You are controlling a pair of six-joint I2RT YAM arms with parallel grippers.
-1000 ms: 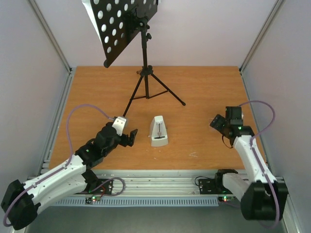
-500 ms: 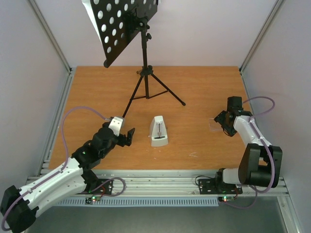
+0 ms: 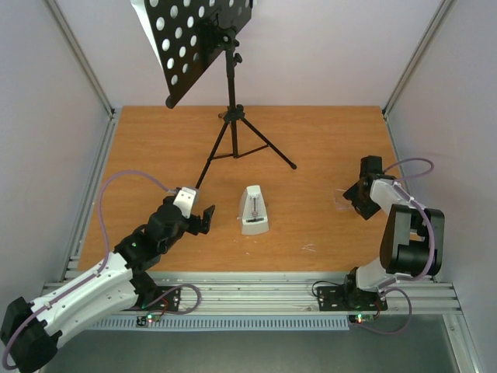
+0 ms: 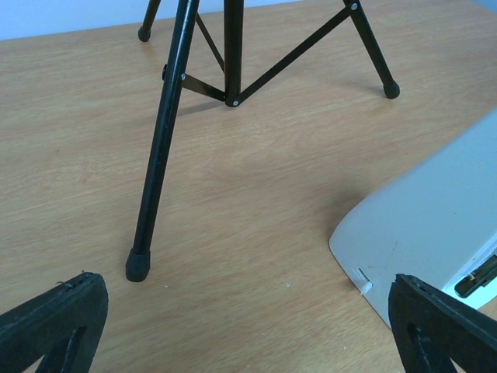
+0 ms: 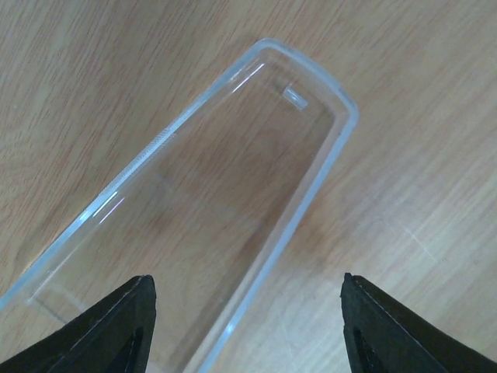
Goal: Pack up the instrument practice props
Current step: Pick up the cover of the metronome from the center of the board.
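Note:
The black music stand (image 3: 231, 93) stands at the back, its holed desk (image 3: 194, 43) tilted. A white sheet of music (image 3: 143, 22) shows at the desk's left edge. The white metronome (image 3: 253, 210) sits upright mid-table and shows again as the metronome (image 4: 435, 225) in the left wrist view. My left gripper (image 3: 205, 221) is open, just left of the metronome, with nothing between its fingers. My right gripper (image 5: 245, 311) is open low over a clear plastic cover (image 5: 307, 198) lying on the table, and the cover's right rim runs between its fingers.
The tripod's legs (image 4: 159, 155) spread across the wood ahead of my left gripper, with one rubber foot (image 4: 137, 264) close by. The clear cover (image 3: 339, 199) lies at the table's right side. Grey walls and metal rails (image 3: 93, 194) bound the tabletop.
My right arm has folded and brought its gripper down over the clear cover, and its jaws have narrowed. My left gripper has stayed almost where it was by the metronome.

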